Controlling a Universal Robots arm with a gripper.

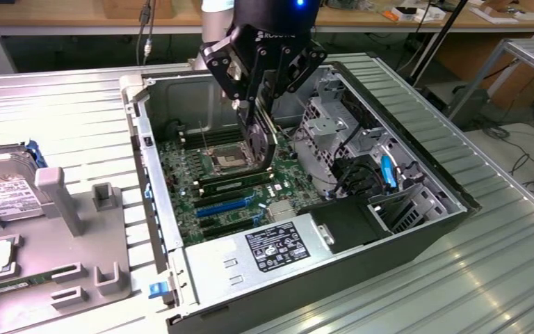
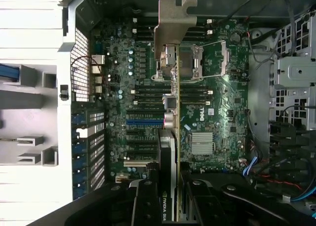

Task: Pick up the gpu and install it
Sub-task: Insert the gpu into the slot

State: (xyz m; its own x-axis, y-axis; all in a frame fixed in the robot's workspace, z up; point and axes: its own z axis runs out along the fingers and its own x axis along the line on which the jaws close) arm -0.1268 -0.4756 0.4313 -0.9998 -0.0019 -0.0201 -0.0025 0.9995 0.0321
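The gripper (image 1: 262,94) pinches the gpu (image 1: 263,142) on edge, held above the motherboard (image 1: 219,200) inside the open computer case (image 1: 151,181), so it looks picked up but not yet seated in a slot.

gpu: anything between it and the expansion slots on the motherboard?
Nothing visible. The gripper holds the gpu edge-down over the motherboard, near the CPU socket. The blue slot lies bare, with no cable or card across it. Loose cables sit off by the drive cage.
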